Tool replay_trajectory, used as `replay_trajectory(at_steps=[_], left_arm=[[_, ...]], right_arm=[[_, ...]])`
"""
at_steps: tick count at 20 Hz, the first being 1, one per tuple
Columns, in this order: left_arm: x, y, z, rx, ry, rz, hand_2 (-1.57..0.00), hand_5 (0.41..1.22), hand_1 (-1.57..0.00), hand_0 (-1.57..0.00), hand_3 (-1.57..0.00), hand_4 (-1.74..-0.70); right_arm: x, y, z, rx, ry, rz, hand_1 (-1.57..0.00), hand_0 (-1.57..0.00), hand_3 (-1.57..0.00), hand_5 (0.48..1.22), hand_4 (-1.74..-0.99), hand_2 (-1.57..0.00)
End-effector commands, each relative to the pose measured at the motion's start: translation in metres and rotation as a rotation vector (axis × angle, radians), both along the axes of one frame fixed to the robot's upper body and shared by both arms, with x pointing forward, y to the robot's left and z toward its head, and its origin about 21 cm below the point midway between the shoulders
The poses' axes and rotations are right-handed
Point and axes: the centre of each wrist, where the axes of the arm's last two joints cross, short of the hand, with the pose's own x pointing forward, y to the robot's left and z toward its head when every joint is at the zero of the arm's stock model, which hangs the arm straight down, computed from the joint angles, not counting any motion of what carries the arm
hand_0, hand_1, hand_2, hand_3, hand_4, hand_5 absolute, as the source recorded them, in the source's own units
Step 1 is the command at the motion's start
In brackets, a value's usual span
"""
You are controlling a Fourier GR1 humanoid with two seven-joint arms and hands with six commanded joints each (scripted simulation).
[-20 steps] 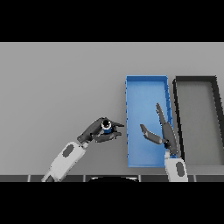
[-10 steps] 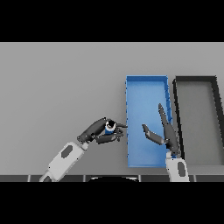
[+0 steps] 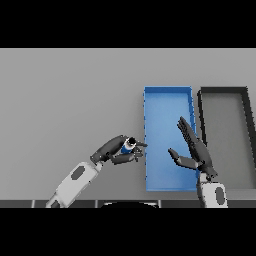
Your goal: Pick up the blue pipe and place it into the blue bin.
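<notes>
My left hand (image 3: 114, 152) is clenched around the short blue pipe (image 3: 127, 148), lower middle of the frame, just left of the shallow blue rectangular bin (image 3: 168, 92). My right hand (image 3: 196, 153) hangs over the bin's right side, fingers straight and released.

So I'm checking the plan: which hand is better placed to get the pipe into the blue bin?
The left hand. Its fingers are already curled round the blue pipe, just beside the blue bin. The right hand is open over the bin, holding nothing.
</notes>
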Motion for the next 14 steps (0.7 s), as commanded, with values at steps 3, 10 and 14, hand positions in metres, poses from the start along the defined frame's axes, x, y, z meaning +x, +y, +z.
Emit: replay_trajectory(at_steps=[3, 10, 14], left_arm=[[0.002, 0.003, 0.002, 0.005, -0.002, 0.004, -1.57, 1.221, -1.57, -1.57, -1.49, -1.74], [0.006, 0.004, 0.002, 0.011, -0.016, 0.000, -1.57, 1.221, -1.57, -1.57, -1.48, -1.74], [0.002, 0.001, 0.003, -0.005, -0.016, -0.021, -1.57, 1.221, -1.57, -1.57, -1.49, -1.74]], right_arm=[[0.007, 0.007, 0.036, -0.034, 0.001, 0.183, 0.00, 0.00, 0.00, 0.515, -1.303, 0.00], [0.025, 0.046, 0.084, -0.177, -0.024, 0.487, 0.00, 0.00, 0.00, 0.517, -1.311, 0.00], [0.036, 0.073, 0.093, -0.227, -0.043, 0.590, 0.00, 0.00, 0.00, 0.529, -1.253, 0.00]])
